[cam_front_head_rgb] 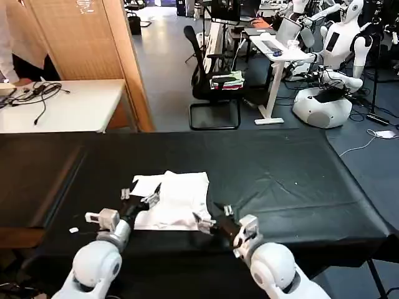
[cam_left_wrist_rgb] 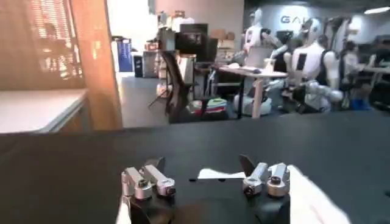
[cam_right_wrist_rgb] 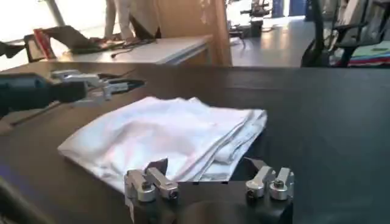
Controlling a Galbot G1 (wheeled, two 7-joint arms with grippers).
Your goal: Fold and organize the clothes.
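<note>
The clothes are one white T-shirt, folded into a rough rectangle with a plain side up, near the front middle of the black table. My left gripper is open at the shirt's left edge, raised over the table. In the left wrist view the left gripper has a white bit of the T-shirt showing between its fingers and the rest beside it. My right gripper stands open at the shirt's near right corner. The right wrist view shows the right gripper open just short of the T-shirt's layered edge, with the left gripper beyond.
A white desk with cables stands behind the table's left end, next to a wooden panel. Farther back are an office chair and other robots. The table's right half is bare black cloth.
</note>
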